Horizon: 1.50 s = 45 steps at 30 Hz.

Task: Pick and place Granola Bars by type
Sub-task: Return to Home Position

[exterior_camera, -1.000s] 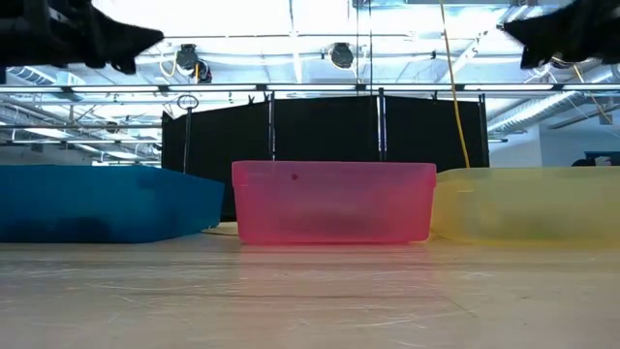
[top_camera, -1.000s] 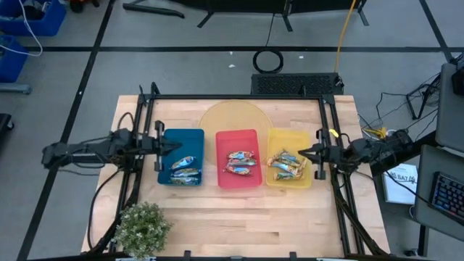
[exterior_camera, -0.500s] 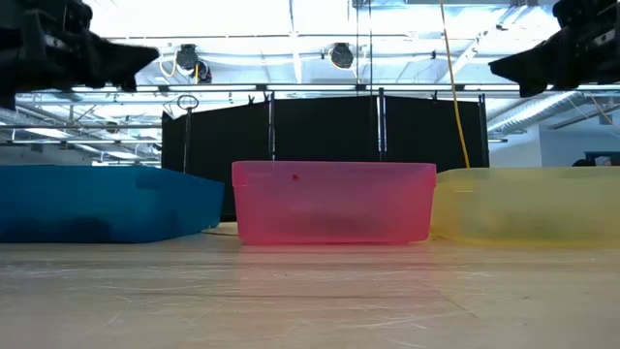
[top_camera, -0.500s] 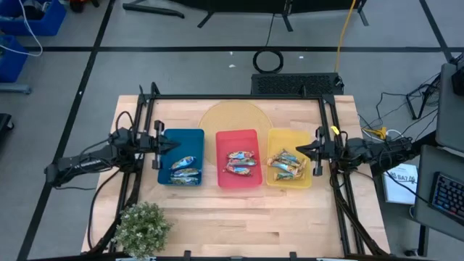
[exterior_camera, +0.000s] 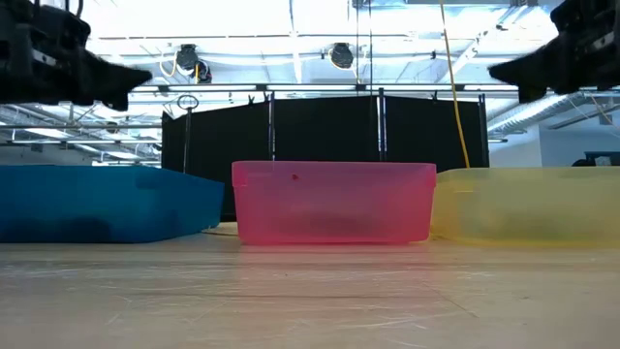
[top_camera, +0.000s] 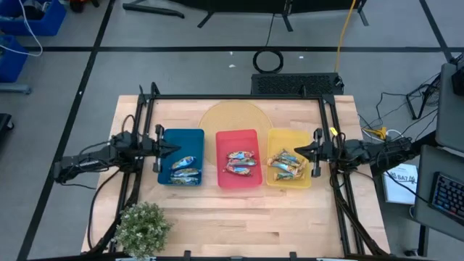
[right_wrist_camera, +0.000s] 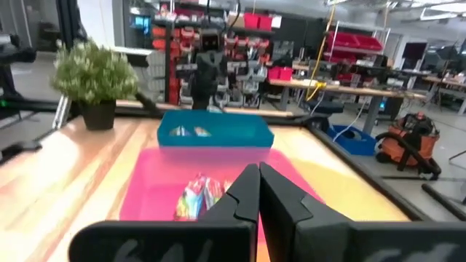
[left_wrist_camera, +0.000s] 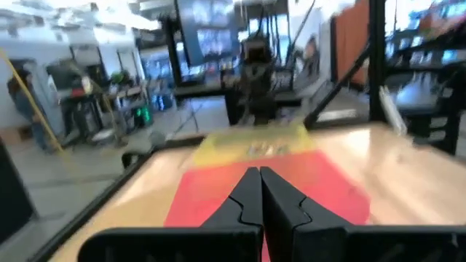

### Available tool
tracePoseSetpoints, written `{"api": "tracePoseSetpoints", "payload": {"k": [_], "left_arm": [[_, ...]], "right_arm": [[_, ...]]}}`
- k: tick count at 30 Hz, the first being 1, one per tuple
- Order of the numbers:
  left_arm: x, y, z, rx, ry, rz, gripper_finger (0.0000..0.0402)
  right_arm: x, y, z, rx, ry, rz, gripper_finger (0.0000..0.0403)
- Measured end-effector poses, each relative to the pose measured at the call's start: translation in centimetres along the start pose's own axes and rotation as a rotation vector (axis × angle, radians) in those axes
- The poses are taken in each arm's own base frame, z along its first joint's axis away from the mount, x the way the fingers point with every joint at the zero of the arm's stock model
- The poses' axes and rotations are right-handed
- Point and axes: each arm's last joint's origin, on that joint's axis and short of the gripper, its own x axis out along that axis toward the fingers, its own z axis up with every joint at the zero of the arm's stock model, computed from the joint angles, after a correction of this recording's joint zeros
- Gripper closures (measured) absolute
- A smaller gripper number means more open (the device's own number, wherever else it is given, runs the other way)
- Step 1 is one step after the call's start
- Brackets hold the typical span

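Three trays stand in a row on the table: blue (top_camera: 181, 138), red (top_camera: 238, 138), yellow (top_camera: 289, 135). Blue-silver bars (top_camera: 185, 169) lie in the blue tray, red-orange bars (top_camera: 240, 162) in the red tray, gold-tan bars (top_camera: 286, 164) in the yellow tray. My left gripper (top_camera: 174, 146) is shut and empty, level above the blue tray's left rim. My right gripper (top_camera: 298, 151) is shut and empty, level above the yellow tray's right rim. Both hang high above the trays in the low view, the left (exterior_camera: 145, 75) and the right (exterior_camera: 494, 70).
A small green potted plant (top_camera: 141, 227) stands at the table's near left corner. A round yellow mat (top_camera: 233, 116) lies behind the trays. Black frame rails (top_camera: 239, 97) run along the table's left, right and far sides. Bare wood (top_camera: 246, 217) lies in front of the trays.
My left arm has come down a little and its elbow has dropped toward the near side; its gripper stays shut. My right gripper has come down a little and stays shut above the yellow tray's right rim. The bars and trays have kept still.
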Motion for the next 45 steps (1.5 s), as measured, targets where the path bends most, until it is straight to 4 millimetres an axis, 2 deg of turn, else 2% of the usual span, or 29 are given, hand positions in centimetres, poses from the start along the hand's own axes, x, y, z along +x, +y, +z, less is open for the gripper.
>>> {"api": "tracePoseSetpoints", "payload": {"k": [4,11,23,29,39,45], "left_arm": [[0.1,-0.4,-0.2,0.043,0.028,0.011,0.0401],[0.1,-0.9,-0.3,0.078,0.038,-0.011,0.0401],[0.2,-1.0,-0.3,0.079,0.052,0.006,0.0401],[0.2,-1.0,-0.3,0.072,0.05,0.003,0.0398],[0.2,-0.9,-0.2,-0.06,0.041,0.015,0.0378],[0.2,-0.9,-0.2,-0.051,0.039,0.015,0.0377]], "right_arm": [[0.4,0.2,-1.2,0.0,0.0,-0.001,0.0403],[0.5,0.4,-1.5,0.007,-0.033,0.026,0.0403],[0.5,0.3,-0.5,0.002,-0.141,0.009,0.0403],[0.5,0.3,-0.5,0.02,-0.142,0.01,0.0403],[0.5,0.3,-0.6,0.015,-0.133,0.01,0.0403],[0.5,0.3,-0.6,0.021,-0.133,0.01,0.0403]]}}
